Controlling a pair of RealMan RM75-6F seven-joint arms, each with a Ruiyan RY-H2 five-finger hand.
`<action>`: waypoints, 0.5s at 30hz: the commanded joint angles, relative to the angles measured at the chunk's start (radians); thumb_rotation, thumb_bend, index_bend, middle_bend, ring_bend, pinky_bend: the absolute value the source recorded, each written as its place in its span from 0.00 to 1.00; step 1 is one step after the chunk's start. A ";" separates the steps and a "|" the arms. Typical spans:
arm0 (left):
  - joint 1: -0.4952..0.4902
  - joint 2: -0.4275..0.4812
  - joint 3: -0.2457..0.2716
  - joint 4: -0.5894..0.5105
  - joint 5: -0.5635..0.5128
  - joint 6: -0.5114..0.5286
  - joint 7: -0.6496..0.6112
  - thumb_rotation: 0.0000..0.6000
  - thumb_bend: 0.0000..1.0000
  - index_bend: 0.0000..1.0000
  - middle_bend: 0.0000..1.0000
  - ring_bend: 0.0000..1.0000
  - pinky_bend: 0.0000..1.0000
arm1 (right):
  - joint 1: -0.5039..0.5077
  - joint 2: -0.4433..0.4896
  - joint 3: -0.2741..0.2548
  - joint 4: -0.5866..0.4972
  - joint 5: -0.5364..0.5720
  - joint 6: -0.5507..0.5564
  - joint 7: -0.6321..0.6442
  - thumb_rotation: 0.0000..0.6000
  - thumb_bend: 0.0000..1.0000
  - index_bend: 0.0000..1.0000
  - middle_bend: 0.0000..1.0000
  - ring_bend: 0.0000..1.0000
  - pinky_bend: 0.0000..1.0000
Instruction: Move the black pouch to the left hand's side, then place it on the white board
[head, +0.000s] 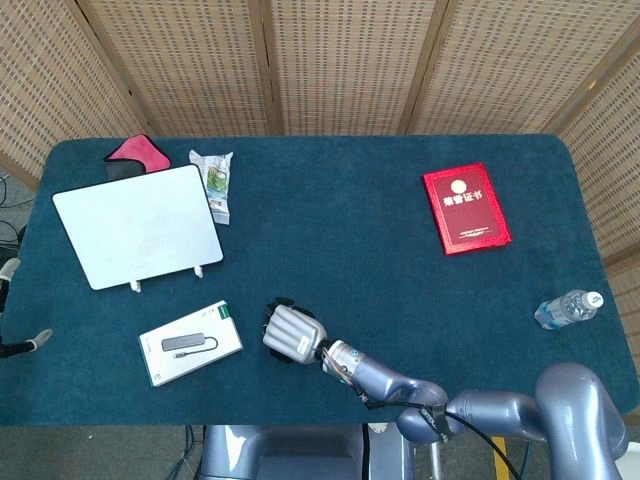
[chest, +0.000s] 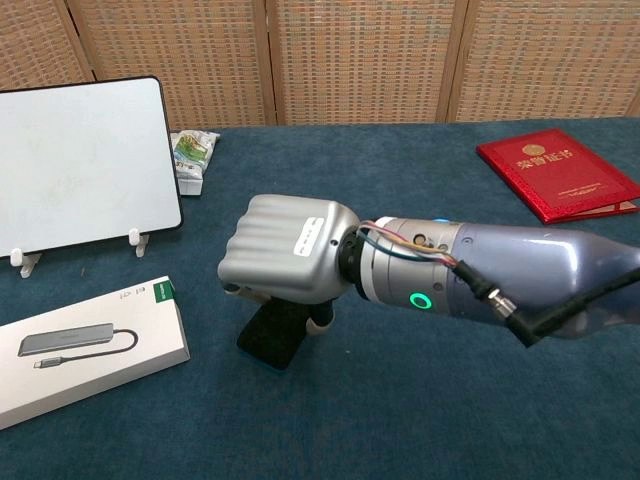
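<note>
Black pouch (chest: 272, 338): clasped upright in right hand (chest: 290, 262), fingers curled round it, just beside white box (chest: 85, 348), likely staged for left hand (head: 12, 305), state indiscernible.

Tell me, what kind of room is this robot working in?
Probably a lab or test setup rather than a home: woven screens fence off a table covered in blue cloth, and unrelated props lie spread out, such as a white board and a red booklet.

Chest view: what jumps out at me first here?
The silver right hand fills the middle, gripping a black pouch above the blue table. A white board stands propped at far left, and a red booklet lies at far right.
</note>
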 joint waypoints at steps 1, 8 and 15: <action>0.001 0.001 0.001 0.001 -0.001 -0.001 -0.005 1.00 0.00 0.00 0.00 0.00 0.00 | 0.010 -0.013 -0.015 0.009 0.056 0.003 -0.027 1.00 0.39 0.46 0.39 0.32 0.44; 0.002 0.001 0.002 0.005 0.002 0.000 -0.010 1.00 0.00 0.00 0.00 0.00 0.00 | 0.024 0.002 -0.009 -0.084 0.277 0.084 -0.145 1.00 0.00 0.00 0.00 0.00 0.09; 0.004 0.001 0.007 0.009 0.017 0.005 -0.019 1.00 0.00 0.00 0.00 0.00 0.00 | 0.022 0.088 -0.015 -0.249 0.348 0.219 -0.213 1.00 0.00 0.00 0.00 0.00 0.07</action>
